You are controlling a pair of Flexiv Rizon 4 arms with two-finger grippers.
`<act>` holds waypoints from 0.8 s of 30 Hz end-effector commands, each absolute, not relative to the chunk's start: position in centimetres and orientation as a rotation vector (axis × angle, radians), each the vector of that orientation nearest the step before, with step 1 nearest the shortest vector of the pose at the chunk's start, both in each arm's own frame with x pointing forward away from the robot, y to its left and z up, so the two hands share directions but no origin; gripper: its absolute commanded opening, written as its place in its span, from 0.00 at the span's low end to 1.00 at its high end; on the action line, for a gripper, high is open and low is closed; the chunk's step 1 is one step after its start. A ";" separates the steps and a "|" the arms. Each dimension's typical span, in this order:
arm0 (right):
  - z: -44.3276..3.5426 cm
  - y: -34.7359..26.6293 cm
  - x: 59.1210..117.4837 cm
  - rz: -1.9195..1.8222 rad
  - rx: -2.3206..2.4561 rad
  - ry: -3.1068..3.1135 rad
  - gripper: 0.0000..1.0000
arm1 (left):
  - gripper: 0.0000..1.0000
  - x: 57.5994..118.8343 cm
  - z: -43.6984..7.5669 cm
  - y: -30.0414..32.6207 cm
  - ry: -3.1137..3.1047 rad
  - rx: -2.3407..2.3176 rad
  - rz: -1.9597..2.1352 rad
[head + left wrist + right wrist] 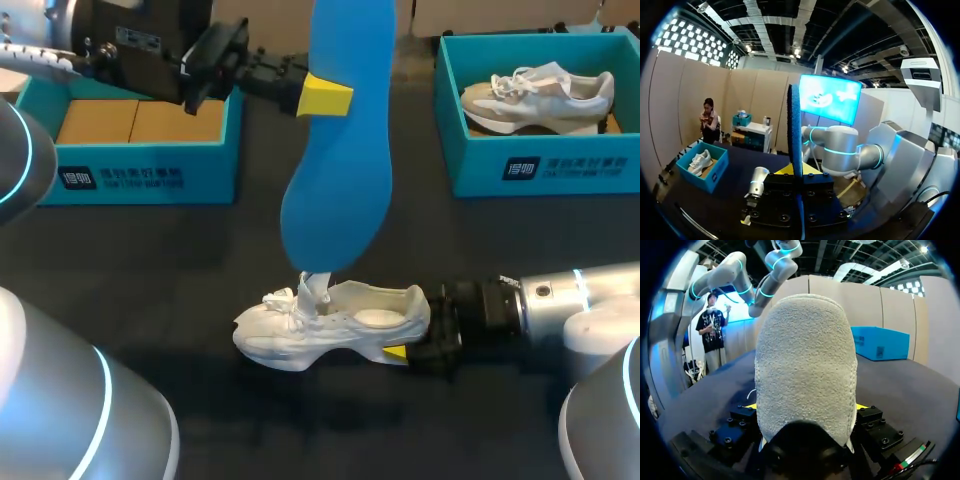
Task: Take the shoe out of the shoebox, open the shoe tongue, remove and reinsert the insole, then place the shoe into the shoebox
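item: blue foam insole, thin, flat, foot-shaped. it was pinched flat between the fingers of the left gripper and reached lengthwise above and below it. its lower end was high above the raised tongue of the white mesh sneaker. judged light, bendy and not slippery. it would likely buckle if pushed from far back, so a hold nearer the leading end suits reinsertion.

item: sneaker, upright on the black table, heel clamped from both sides by the right gripper. judged light and soft-walled, firmest at the heel. the empty teal shoebox stood beside the left gripper.
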State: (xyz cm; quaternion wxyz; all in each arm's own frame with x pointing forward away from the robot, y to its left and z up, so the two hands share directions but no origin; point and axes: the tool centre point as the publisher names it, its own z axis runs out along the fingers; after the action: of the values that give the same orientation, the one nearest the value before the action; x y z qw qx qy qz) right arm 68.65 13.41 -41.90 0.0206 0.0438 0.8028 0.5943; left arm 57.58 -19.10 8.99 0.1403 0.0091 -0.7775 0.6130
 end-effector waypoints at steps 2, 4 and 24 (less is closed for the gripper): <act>-41.7 13.5 68.6 1.834 0.138 2.496 0.00 | 0.00 57.6 9.0 -19.2 -2.247 0.026 1.769; -41.7 13.5 68.6 1.834 0.138 2.496 0.00 | 0.00 57.6 9.0 -19.2 -2.247 0.026 1.769; -38.3 9.5 67.2 1.606 0.183 2.659 1.00 | 0.00 57.6 9.0 -19.2 -2.247 0.026 1.769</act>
State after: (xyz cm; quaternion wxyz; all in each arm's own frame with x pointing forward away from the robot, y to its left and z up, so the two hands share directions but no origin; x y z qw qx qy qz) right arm 67.81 10.73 -40.17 0.0224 0.0560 0.8332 0.5497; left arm 57.56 -19.17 8.97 0.1403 0.0091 -0.7771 0.6135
